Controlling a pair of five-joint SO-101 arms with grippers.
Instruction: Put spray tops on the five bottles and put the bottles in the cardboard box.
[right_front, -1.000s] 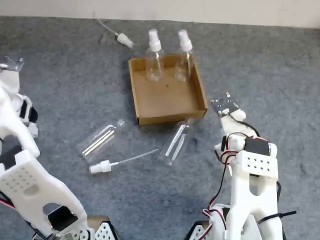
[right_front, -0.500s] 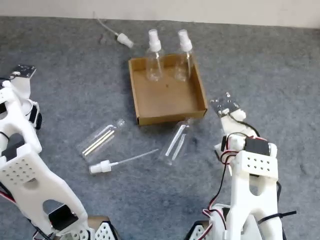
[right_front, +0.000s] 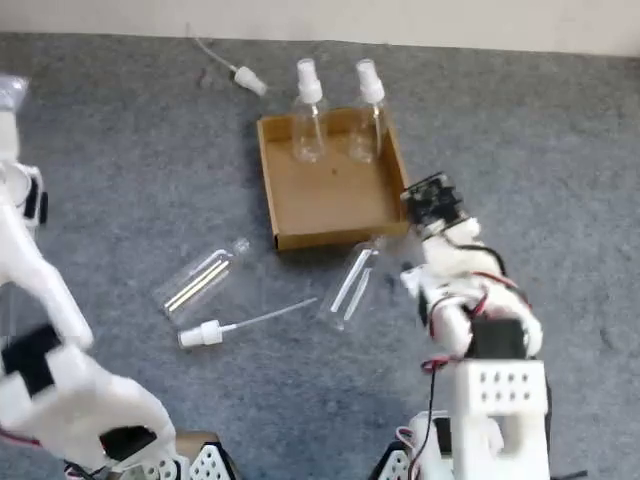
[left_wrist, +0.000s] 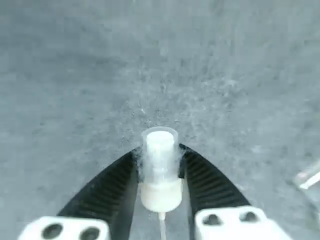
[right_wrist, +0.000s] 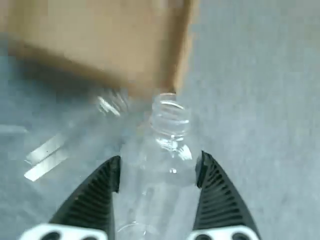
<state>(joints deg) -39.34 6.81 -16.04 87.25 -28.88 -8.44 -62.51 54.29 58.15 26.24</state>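
From the high view, the cardboard box sits mid-table toward the far edge. A capped bottle and a second capped bottle stand against its far wall. An open bottle lies just off the box's near wall, and another open bottle lies nearer the left edge. A loose spray top lies beside it, and a further spray top lies near the far edge. The right gripper hangs by the box's near right corner.

In the left wrist view, the left gripper pinches a held spray top between its fingers.

In the right wrist view, the right gripper clamps an uncapped held bottle, with its neck pointing toward the box corner.
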